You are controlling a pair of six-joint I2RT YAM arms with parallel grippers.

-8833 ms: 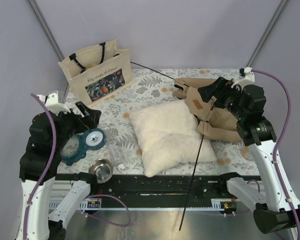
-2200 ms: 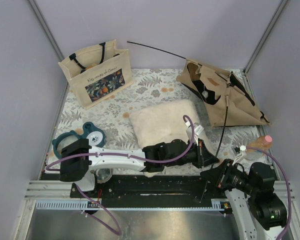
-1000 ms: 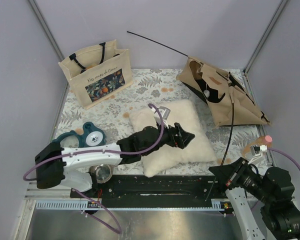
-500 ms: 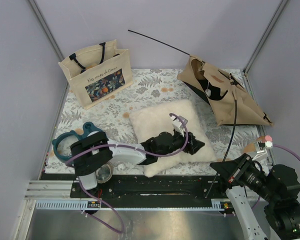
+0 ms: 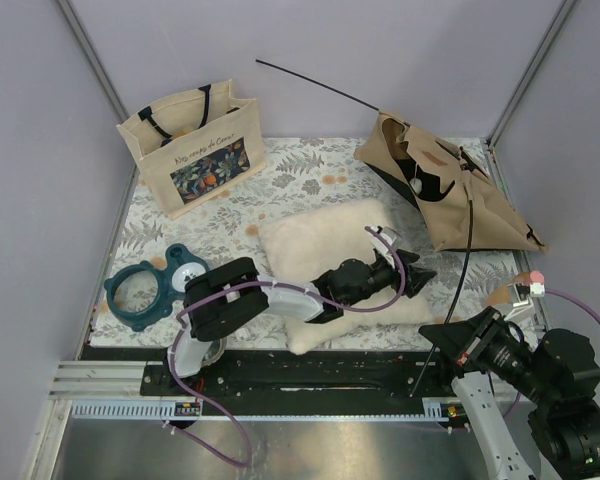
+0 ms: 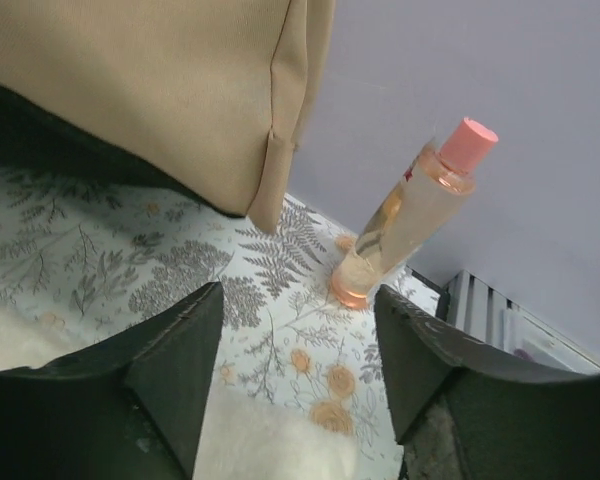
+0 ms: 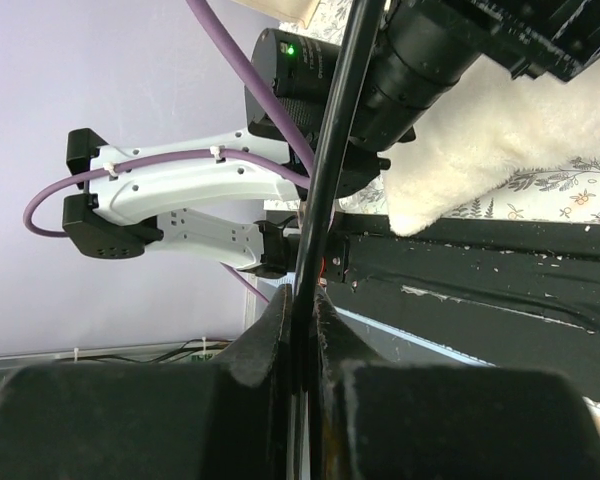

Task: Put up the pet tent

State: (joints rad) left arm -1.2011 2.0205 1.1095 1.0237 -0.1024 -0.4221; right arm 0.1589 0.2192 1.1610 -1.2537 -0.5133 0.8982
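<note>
- Right gripper [image 7: 300,320], near right, pinches the thin black pole [image 5: 467,250] tight.
- Left gripper [image 6: 298,300] hangs over the pillow [image 5: 315,240], jaws apart, holding nothing.
- Pet tent [image 5: 480,215] sits far right, half up and saggy.
- I think the left gripper should reach for the pole slowly, grab it low, and miss the pink bottle [image 6: 405,220].

Left claw [image 5: 423,271] above cream pillow [image 5: 315,245]

Left wrist view: pet tent [image 6: 150,90] cut off at top edge, only lower fabric shows. Pillow [image 6: 280,445] below tent blurred. Right wrist view: tent pole [image 7: 333,150] exits frame at both ends.
</note>
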